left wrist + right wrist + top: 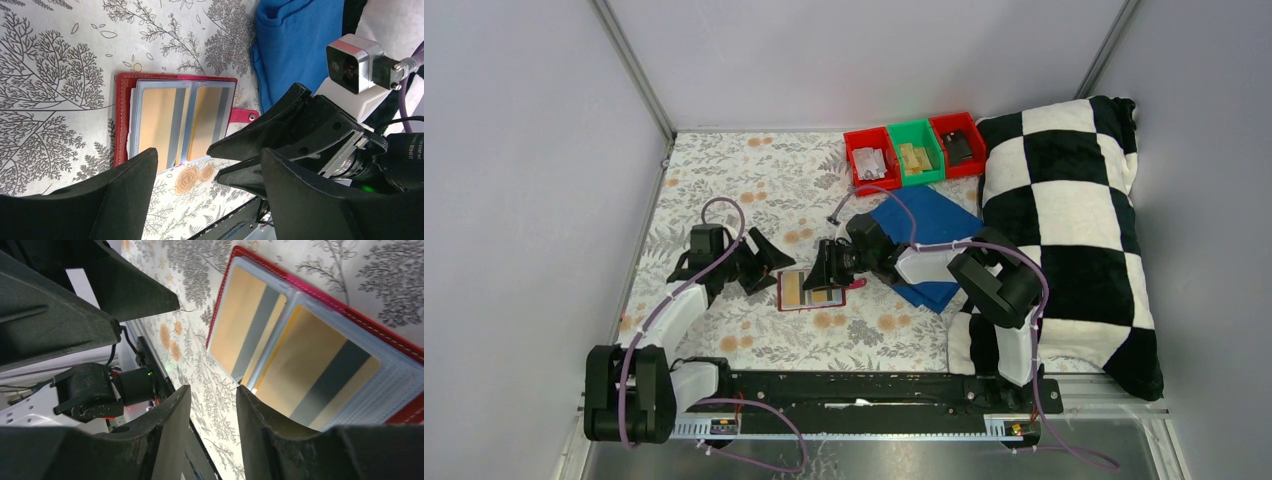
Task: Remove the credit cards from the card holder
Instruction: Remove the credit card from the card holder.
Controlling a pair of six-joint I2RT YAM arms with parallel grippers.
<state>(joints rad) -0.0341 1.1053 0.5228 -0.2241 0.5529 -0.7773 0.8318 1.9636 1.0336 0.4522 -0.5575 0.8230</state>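
Note:
The red card holder (809, 291) lies open on the floral cloth, strap tab (245, 116) to its right. Its clear sleeves show two tan-yellow credit cards with grey stripes (155, 125) (207, 122); the right wrist view shows them too (245, 325) (310, 370). No pale blue-white or dark grey card shows in the holder. My left gripper (772, 266) is open and empty just left of the holder; its fingers (125, 190) frame the holder's near edge. My right gripper (826, 275) hovers over the holder's right half, open with a narrow gap (212, 400), holding nothing.
A blue cloth (929, 225) lies under the right arm. A black-and-white checked pillow (1064, 220) fills the right side. At the back stand a red bin (868, 160), a green bin (916, 152) and another red bin (959, 140), each with small items inside.

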